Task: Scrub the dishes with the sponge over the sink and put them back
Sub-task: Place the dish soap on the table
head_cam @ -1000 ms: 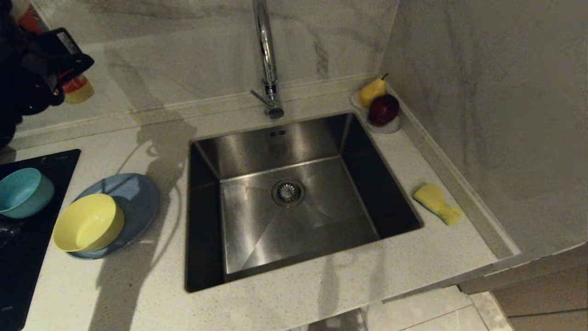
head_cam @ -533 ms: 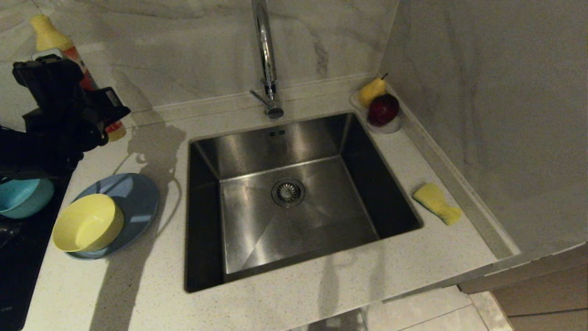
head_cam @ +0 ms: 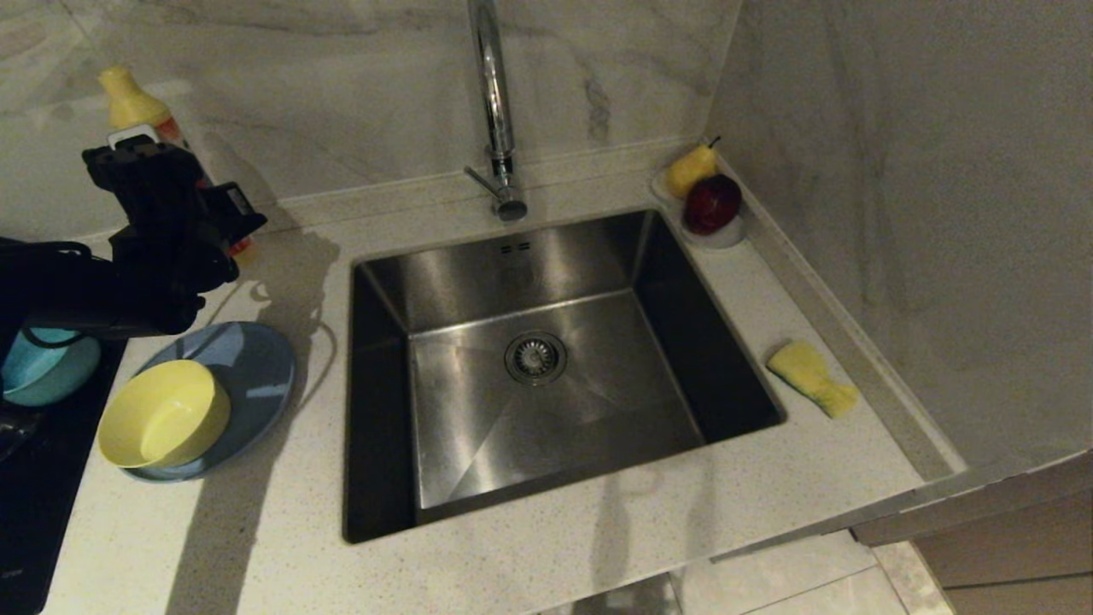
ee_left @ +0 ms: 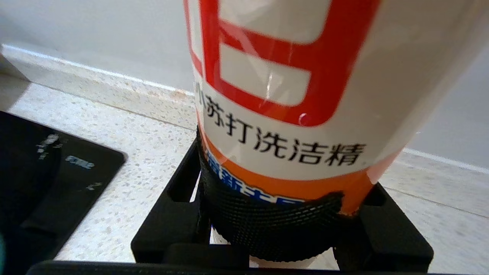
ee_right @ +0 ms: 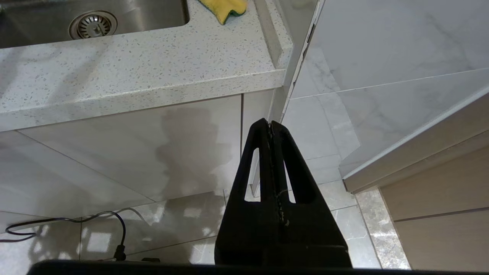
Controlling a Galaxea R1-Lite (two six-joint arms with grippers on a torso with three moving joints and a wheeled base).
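One speckled pale counter (head_cam: 546,547) beneath marble walls (head_cam: 897,171), left hand (ee_left: 282,214) pinching a detergent bottle (ee_left: 290,95), right hand (ee_right: 272,130) pressed together.

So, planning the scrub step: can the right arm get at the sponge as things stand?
Probably yes. The sponge lies alone on the counter right of the sink, nothing on or against it. The right gripper hangs shut below the counter edge, so it must rise and open. The left gripper is shut on the soap bottle.
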